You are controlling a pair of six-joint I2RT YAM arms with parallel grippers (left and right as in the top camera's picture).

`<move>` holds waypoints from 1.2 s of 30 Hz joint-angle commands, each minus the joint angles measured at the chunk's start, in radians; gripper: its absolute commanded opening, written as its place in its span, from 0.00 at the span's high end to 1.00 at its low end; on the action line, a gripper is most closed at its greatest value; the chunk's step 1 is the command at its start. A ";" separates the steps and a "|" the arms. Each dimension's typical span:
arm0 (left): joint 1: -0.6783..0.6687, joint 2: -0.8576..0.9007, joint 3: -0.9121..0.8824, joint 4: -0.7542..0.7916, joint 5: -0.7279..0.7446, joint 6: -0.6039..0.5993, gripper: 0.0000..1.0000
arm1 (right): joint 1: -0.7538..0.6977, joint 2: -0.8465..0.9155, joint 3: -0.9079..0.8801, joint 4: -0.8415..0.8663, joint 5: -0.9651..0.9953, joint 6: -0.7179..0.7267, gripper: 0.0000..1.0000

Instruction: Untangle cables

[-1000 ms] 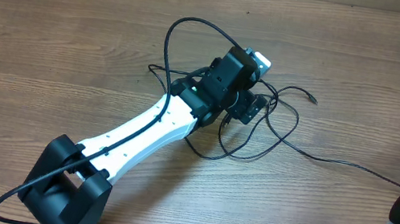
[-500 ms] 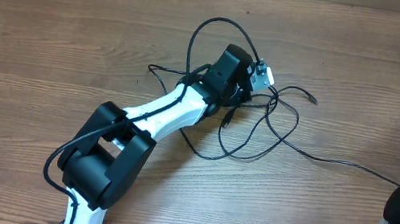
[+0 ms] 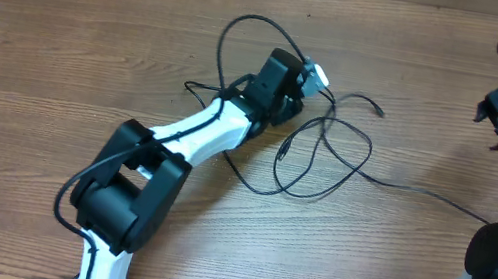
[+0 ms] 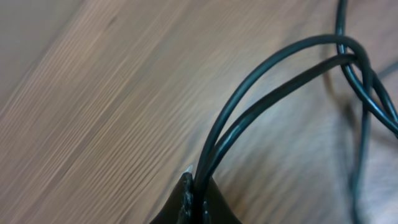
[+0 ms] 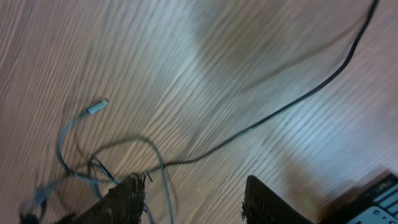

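On the left, the left arm (image 3: pixel 200 131) reached across the desk (image 3: pixel 62 47) to the near edge of the tangle. Its wrist view showed the left fingers (image 4: pixel 198 198) pinched tight on the cables (image 4: pixel 211 155), with two strands running up side by side out of the grip. Further along, those strands crossed other strands in a small knot (image 4: pixel 354 56).

In the overhead view the rest of the cables lay just right of that grip as loose overlapping loops, flat on the desk near its middle. One plug (image 3: pixel 283 150) rested inside the loops and another (image 3: pixel 378 111) pointed away at the upper right. From the loops a long strand (image 5: pixel 280 115) trailed off to the right.

At the far right, the right fingers (image 5: pixel 127 196) hovered about half open with nothing between them. They were well apart from the tangle and above bare wood.

The main risk was in the double pinch. Two strands were held at once, so a pull would likely drag both through the crossing together and cinch the knot instead of opening it. Nothing anchored the loops either, since the right arm had no hold on them. The whole bundle could therefore slide after the left arm and stay just as tangled. A hard tug might also let the thin strands slip out of the grip. The left arm's own wire (image 3: pixel 259 18) arched close above the loops and could snag them.
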 commanded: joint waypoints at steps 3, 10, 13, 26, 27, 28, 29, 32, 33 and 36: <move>0.079 -0.226 0.006 -0.096 -0.151 -0.174 0.96 | 0.073 0.000 -0.021 0.003 -0.151 -0.051 0.50; 0.127 -0.338 0.006 -0.217 -0.092 -0.213 0.96 | 0.247 0.001 -0.246 0.151 -0.156 0.084 0.30; 0.126 -0.339 0.005 -0.253 -0.078 -0.228 0.96 | 0.300 0.001 -0.388 0.277 -0.157 0.249 0.27; 0.125 -0.339 0.005 -0.350 0.058 -0.233 0.96 | 0.377 0.001 -0.665 0.856 -0.194 0.478 0.16; 0.125 -0.339 0.005 -0.355 0.058 -0.233 0.96 | 0.377 0.001 -0.665 0.865 -0.206 0.483 0.16; 0.125 -0.339 0.005 -0.359 0.058 -0.233 0.96 | 0.377 0.001 -0.665 0.872 -0.217 0.496 0.15; 0.125 -0.339 0.005 -0.362 0.058 -0.233 0.96 | 0.377 0.001 -0.665 0.880 -0.225 0.504 0.15; 0.125 -0.339 0.005 -0.367 0.058 -0.233 0.96 | 0.377 0.001 -0.665 0.914 -0.234 0.517 0.15; 0.125 -0.339 0.005 -0.369 0.058 -0.234 0.96 | 0.377 0.001 -0.665 0.931 -0.204 0.560 0.15; 0.125 -0.339 0.005 -0.370 0.059 -0.234 0.96 | 0.377 0.009 -0.665 0.946 -0.159 0.617 0.20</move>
